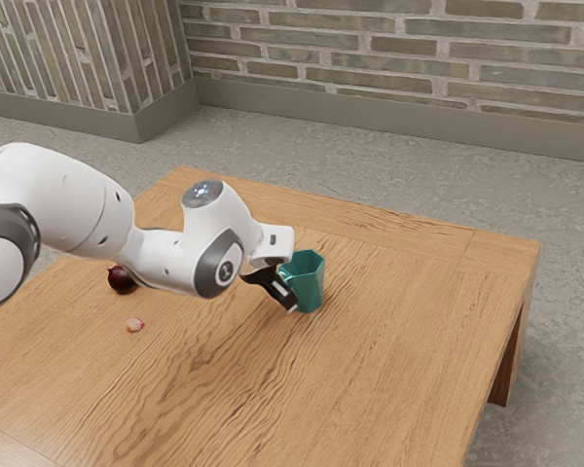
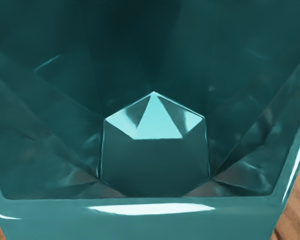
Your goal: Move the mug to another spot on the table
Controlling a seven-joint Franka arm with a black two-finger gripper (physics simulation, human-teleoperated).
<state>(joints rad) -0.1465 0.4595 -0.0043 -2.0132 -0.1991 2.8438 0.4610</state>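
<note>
Mug (image 1: pixel 310 282) sits at the tool (image 1: pixel 290 297), whose grip cannot be told, so it should travel low and level over the tabletop (image 1: pixel 370 370).

The arm (image 1: pixel 68 209) is white and smooth. It is made of fat round parts joined end to end. A wide dark grey band (image 1: pixel 10 248) goes round the biggest part. Further along, one joint has a grey round cap (image 1: pixel 220 264) on its side, with a small pale dot in the middle. On top of that joint sits a shiny disc (image 1: pixel 202 193), silver with a bit of blue. Next comes a small white block (image 1: pixel 273 240) with flat sides. The gripper (image 1: pixel 288 296) at the end is black.
</note>
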